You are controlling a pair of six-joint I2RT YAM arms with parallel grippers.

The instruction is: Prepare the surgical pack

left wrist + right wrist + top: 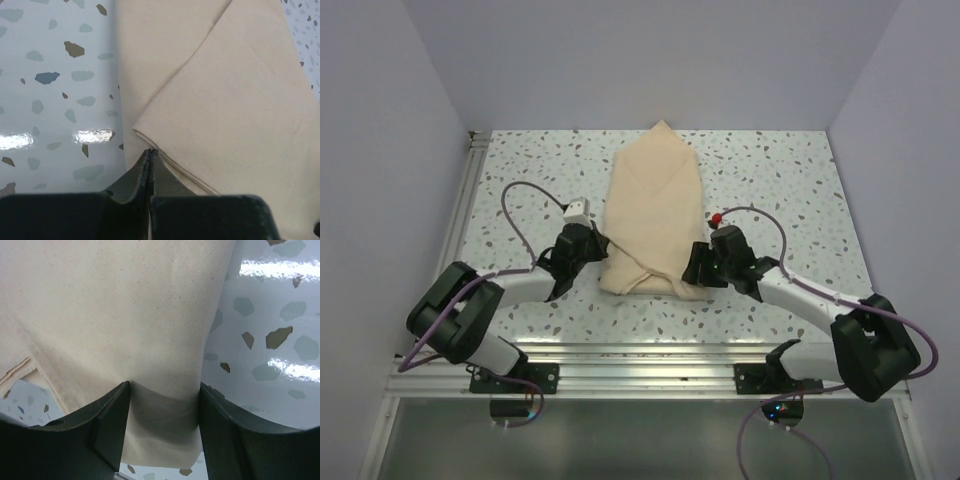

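So, starting on the left: the left arm (470, 315) reaches in low over the speckled counter (780, 190), and its left tool (602, 245) sits right at the left edge of the surgical pack (655, 215), toward the near end. In the wrist view the two fingers are pressed flat together with no gap, and their tips sit right at the corner of a folded flap. I honestly can't tell if any cloth is caught between them or if they're just touching it. The pack itself lies in the middle of the counter as a long beige cloth bundle. It runs away from the arms, with a pointed corner at the far end and overlapping diagonal folds on top. Over on the right, the right tool (695, 268) is at the pack's near right corner. Its fingers stand fairly wide apart but have a thick bunch of the cloth pinched between them, creased where they squeeze it. The right arm (820, 300) stretches back toward its base.
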